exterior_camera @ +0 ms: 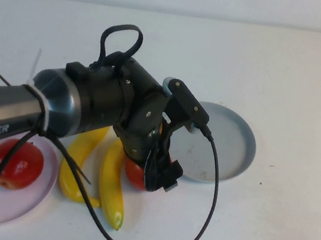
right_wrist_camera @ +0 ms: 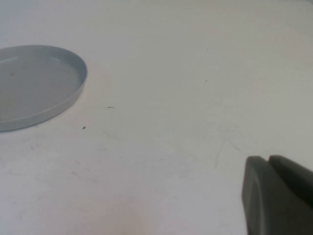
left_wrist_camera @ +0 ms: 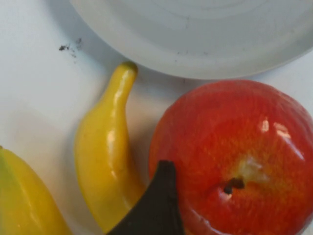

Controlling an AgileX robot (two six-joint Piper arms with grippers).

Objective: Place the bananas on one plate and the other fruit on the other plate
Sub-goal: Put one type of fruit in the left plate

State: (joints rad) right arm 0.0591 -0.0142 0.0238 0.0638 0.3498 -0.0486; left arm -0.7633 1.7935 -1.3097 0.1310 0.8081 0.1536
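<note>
The left gripper (exterior_camera: 155,176), jaws wide open, hangs over the loose shiny red apple (left_wrist_camera: 234,161) just beside the round grey-blue plate (exterior_camera: 238,147). It should centre on the apple, clear of the near glossy yellow banana (left_wrist_camera: 107,161), then close. The right gripper (right_wrist_camera: 279,196) is shut, parked well apart from that plate.

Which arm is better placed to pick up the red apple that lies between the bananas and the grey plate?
Left. The left gripper hangs open directly over the apple. The right gripper is shut, off beside the grey-blue plate, away from the fruit.
</note>
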